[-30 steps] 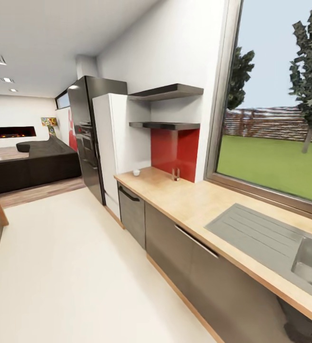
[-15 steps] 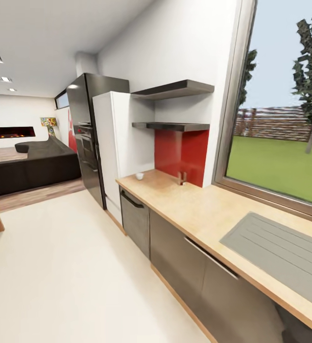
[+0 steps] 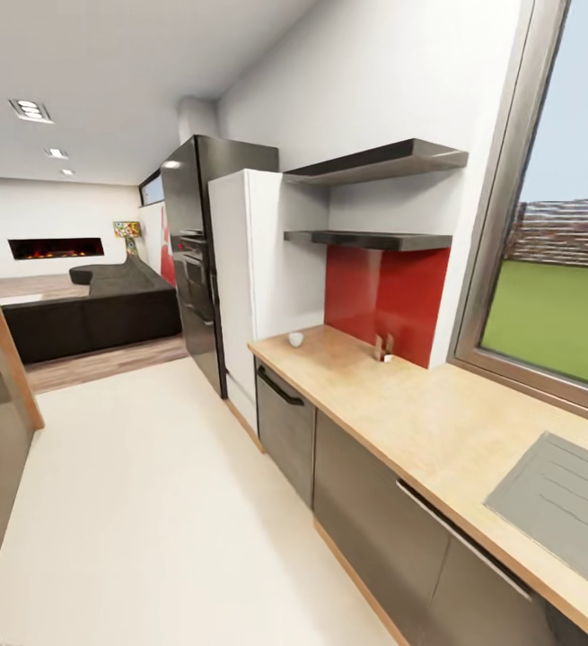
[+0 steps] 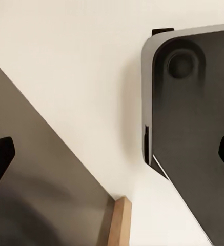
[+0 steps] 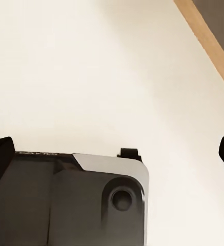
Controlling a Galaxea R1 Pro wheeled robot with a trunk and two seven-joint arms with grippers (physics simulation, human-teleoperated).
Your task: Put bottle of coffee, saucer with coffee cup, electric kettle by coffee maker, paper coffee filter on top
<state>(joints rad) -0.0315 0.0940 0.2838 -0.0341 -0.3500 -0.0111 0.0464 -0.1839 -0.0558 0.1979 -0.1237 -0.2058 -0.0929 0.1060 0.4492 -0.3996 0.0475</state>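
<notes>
With both end effectors hanging released over the floor, the fragile-looking coffee cup (image 3: 295, 339) is sitting near the bench's (image 3: 437, 431) far end, probably best gripped by its rim.

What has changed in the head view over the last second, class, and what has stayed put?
The camera has moved: the whole picture shifted right, hiding the steel sink basin and bringing the white fridge and dark floating shelves nearer. The small white cup stays on the beige wood-look countertop. Nothing was grasped or released.

Small white coffee cup (image 3: 295, 339) upright on beige kitchen countertop (image 3: 419, 422).
</notes>
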